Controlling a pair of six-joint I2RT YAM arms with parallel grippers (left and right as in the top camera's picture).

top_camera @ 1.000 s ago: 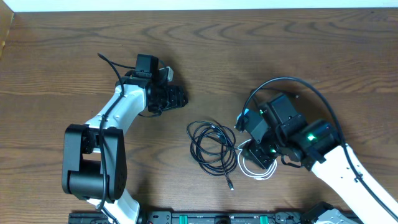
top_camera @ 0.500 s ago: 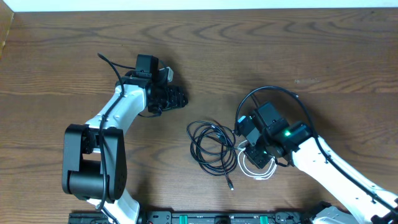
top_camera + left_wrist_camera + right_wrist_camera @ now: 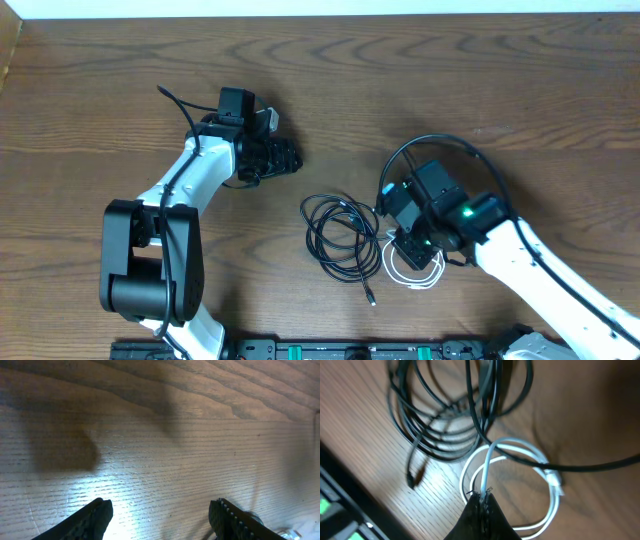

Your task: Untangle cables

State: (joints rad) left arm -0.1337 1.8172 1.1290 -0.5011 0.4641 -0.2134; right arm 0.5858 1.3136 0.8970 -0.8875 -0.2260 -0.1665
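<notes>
The cables lie on the table's near centre: a coil of black cable (image 3: 341,235) (image 3: 450,415) and a smaller white cable (image 3: 414,274) (image 3: 520,455) looped just right of it. A black plug end (image 3: 371,297) (image 3: 411,479) points toward the front. My right gripper (image 3: 412,247) (image 3: 482,496) hangs over the white loop, jaws shut on a strand of the white cable that runs up from between the fingertips. My left gripper (image 3: 290,157) (image 3: 160,510) hovers over bare wood up-left of the coil, open with nothing between its fingers.
A thicker black wire (image 3: 440,145) arcs over the right arm. Another black strand (image 3: 600,464) crosses the white loop in the right wrist view. The arm bases and a black rail (image 3: 340,350) line the front edge.
My right arm moved left and down over the white loop, and its jaws closed on a white strand. The left arm has not moved.
</notes>
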